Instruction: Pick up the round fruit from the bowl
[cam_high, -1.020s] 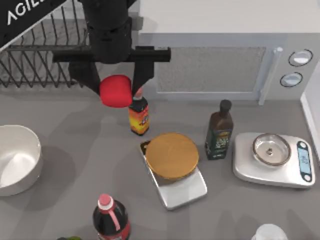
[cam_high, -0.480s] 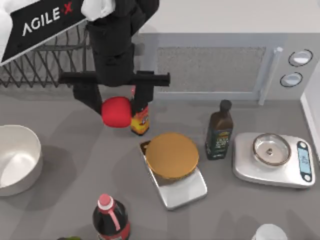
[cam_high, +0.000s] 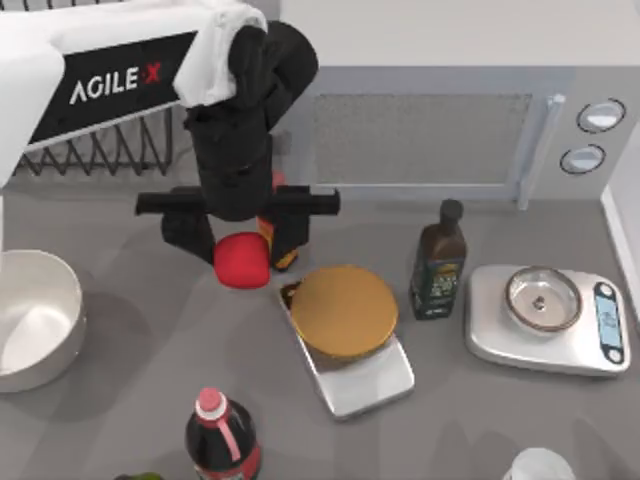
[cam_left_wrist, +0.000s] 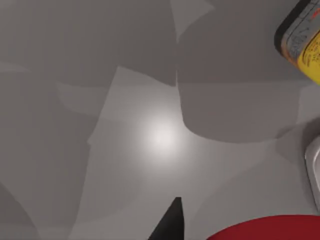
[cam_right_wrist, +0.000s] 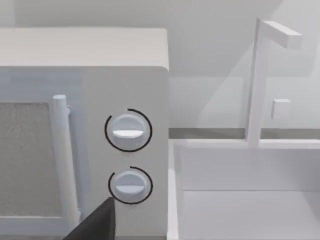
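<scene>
The round fruit (cam_high: 241, 260), a smooth bright-red ball, hangs above the grey table between the black fingers of my left gripper (cam_high: 240, 250), which is shut on it. It is well to the right of the bowl (cam_high: 62, 300), a wide white bowl at the table's left edge with nothing inside. In the left wrist view the fruit (cam_left_wrist: 265, 230) shows as a red curve beside one black fingertip (cam_left_wrist: 171, 223). A dark part of my right gripper (cam_right_wrist: 95, 225) shows in front of the microwave's knobs (cam_right_wrist: 128, 131).
A small sauce bottle (cam_high: 285, 243) stands right behind the held fruit. A gold disc on a kitchen scale (cam_high: 344, 311), a dark oil bottle (cam_high: 438, 262), a second scale with a metal dish (cam_high: 542, 300), a cola bottle (cam_high: 220, 435), a wire rack (cam_high: 95, 150) and a microwave (cam_high: 420, 130) surround it.
My left gripper has carried the fruit toward the table's front and slightly right, closer to the gold disc. The arm's white body has swung into view.
</scene>
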